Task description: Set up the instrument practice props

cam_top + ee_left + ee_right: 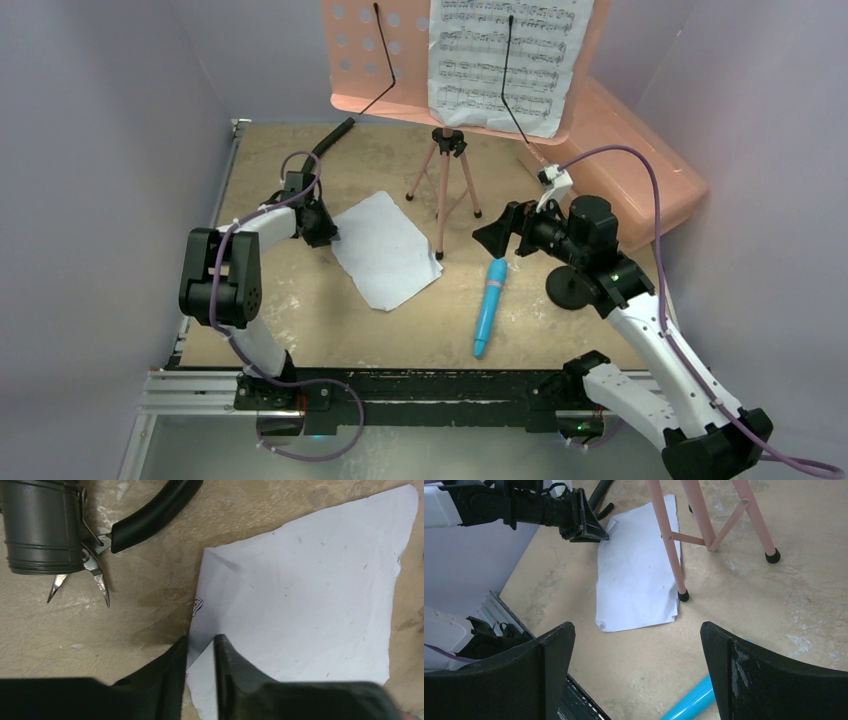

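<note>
Pink perforated music stand on tripod legs (360, 70) stands at the table's far side with one white sheet-music page (500, 60) on its desk; a second white page (385, 250) lies flat on the tan tabletop (300, 330), left of the legs. Left gripper (201, 642): jaws narrowed to a slit astride that page's edge, firm pinch cannot be told. Right gripper (635, 627) gapes wide and empty near the blue toy microphone (489, 305), with the small black round-base mic stand (570, 288) beside its arm.

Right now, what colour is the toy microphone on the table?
Toy microphone: bright blue, clearest in the top view.
</note>
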You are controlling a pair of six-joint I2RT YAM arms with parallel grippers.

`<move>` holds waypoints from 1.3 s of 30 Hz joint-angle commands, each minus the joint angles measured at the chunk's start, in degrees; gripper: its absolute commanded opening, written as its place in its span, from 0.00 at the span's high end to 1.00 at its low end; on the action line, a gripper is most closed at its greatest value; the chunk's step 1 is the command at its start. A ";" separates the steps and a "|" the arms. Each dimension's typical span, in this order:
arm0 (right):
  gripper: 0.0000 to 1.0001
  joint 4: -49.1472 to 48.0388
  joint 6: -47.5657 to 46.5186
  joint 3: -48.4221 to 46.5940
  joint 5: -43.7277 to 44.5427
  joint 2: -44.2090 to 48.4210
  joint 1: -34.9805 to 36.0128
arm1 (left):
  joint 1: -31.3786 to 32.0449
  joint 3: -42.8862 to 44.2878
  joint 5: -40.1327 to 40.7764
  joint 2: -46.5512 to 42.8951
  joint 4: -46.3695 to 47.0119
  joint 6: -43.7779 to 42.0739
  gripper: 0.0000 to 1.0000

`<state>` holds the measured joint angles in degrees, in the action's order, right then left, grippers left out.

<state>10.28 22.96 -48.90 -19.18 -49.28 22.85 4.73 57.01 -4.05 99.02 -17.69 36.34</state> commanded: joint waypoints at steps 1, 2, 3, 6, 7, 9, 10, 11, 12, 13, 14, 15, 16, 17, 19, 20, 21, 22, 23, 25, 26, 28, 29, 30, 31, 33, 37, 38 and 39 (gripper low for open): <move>0.02 -2.32 0.33 -3.38 1.41 -0.17 0.09 | 0.06 1.67 1.56 -0.24 1.69 -2.22 0.82; 0.02 -2.49 0.36 -3.40 1.57 -0.20 0.09 | 0.04 1.67 0.95 -0.45 1.99 -2.35 0.87; 0.02 -2.68 0.33 -3.46 1.60 -0.15 0.09 | 0.04 1.66 0.38 -0.77 2.29 -2.54 0.92; 0.02 -3.20 0.50 -3.56 1.69 -0.42 0.11 | 0.01 1.80 -1.25 -1.82 2.96 -3.04 1.00; 0.02 -3.26 0.44 -3.64 1.69 -0.53 0.08 | 0.03 1.89 -1.71 -2.28 2.96 -3.25 1.00; 0.02 -3.19 0.46 -3.78 1.61 -0.72 0.07 | 0.13 1.81 -2.49 -3.88 3.10 -3.51 1.00; 0.02 -3.17 0.21 -3.78 1.49 -0.73 0.07 | 0.05 1.68 -2.92 -4.83 3.08 -3.59 1.00; 0.02 -3.12 -0.21 -3.71 1.37 -0.62 0.10 | 0.07 1.57 -3.36 -6.06 3.09 -3.64 1.00; 0.02 -3.31 -0.64 -3.62 1.22 -0.46 0.09 | 0.07 1.42 -3.75 -7.28 2.97 -3.72 1.00; 0.02 -3.57 -0.81 -3.33 1.17 -0.13 0.13 | 0.02 1.17 -3.96 -8.74 2.89 -3.66 1.00; 0.02 -3.91 -0.92 -3.00 1.16 0.22 0.05 | 0.04 0.84 -4.02 -10.21 2.59 -3.57 1.00; 0.02 -4.35 -1.00 -2.55 1.04 0.63 0.08 | 0.09 0.59 -4.03 -11.64 2.28 -3.60 1.00; 0.02 -4.74 -1.13 -2.31 0.88 0.92 0.09 | 0.06 0.27 -3.99 -13.25 1.97 -3.45 1.00; 0.02 -5.10 -1.63 -2.20 0.67 1.12 0.13 | 0.05 -0.05 -3.86 -14.85 1.73 -3.20 1.00; 0.02 -5.48 -2.39 -2.43 0.55 1.30 0.04 | 0.04 -0.32 -3.70 -18.40 1.10 -2.55 1.00; 0.02 -5.51 -2.65 -2.69 0.69 1.18 0.08 | 0.02 -0.28 -3.64 -19.95 0.69 -2.23 1.00; 0.02 -5.45 -2.70 -3.05 0.76 1.04 0.11 | 0.04 -0.20 -3.41 -21.46 0.34 -2.04 1.00; 0.02 -5.57 -2.70 -3.38 0.68 0.76 0.12 | 0.06 -0.09 -3.15 -23.03 0.07 -1.93 1.00; 0.02 -5.71 -2.73 -3.66 0.53 0.51 0.09 | 0.06 -0.04 -2.77 -24.59 -0.18 -1.63 1.00; 0.02 -5.72 -2.53 -4.14 0.17 -0.24 0.09 | 0.09 0.34 -1.52 -27.72 -0.59 -1.51 1.00; 0.02 -5.82 -2.36 -4.30 -0.03 -0.42 0.09 | 0.10 0.69 -0.54 -29.37 -1.03 -1.64 1.00; 0.02 -6.38 -1.91 -4.24 -0.32 -0.61 0.09 | 0.06 1.96 2.63 -32.26 -2.76 -2.50 1.00; 0.02 -6.65 -1.55 -4.07 -0.33 -0.55 0.09 | 0.04 2.81 4.49 -33.61 -3.89 -3.07 1.00; 0.02 -6.94 -1.23 -3.91 -0.33 -0.40 0.09 | 0.09 3.73 6.78 -34.85 -5.10 -3.72 1.00; 0.02 -7.24 -1.01 -3.71 -0.33 -0.27 0.13 | 0.02 4.69 9.21 -35.95 -6.48 -4.30 1.00; 0.02 -7.82 -0.53 -3.28 -0.41 -0.01 0.09 | 0.01 6.69 12.64 -37.76 -8.64 -6.82 1.00; 0.02 -7.76 0.12 -2.78 -0.58 0.09 0.08 | 0.02 11.80 15.99 -39.71 -12.24 -11.81 1.00; 0.02 -7.86 0.28 -2.59 -0.64 0.07 0.09 | 0.02 13.12 15.94 -39.85 -13.21 -13.35 1.00; 0.02 -7.94 0.53 -2.48 -0.68 0.11 0.09 | 0.05 14.33 15.58 -39.80 -14.22 -14.75 1.00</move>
<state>5.30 22.37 -50.61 -18.98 -49.87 22.85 4.80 65.41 7.55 60.69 -27.64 28.84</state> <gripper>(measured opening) 0.977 0.003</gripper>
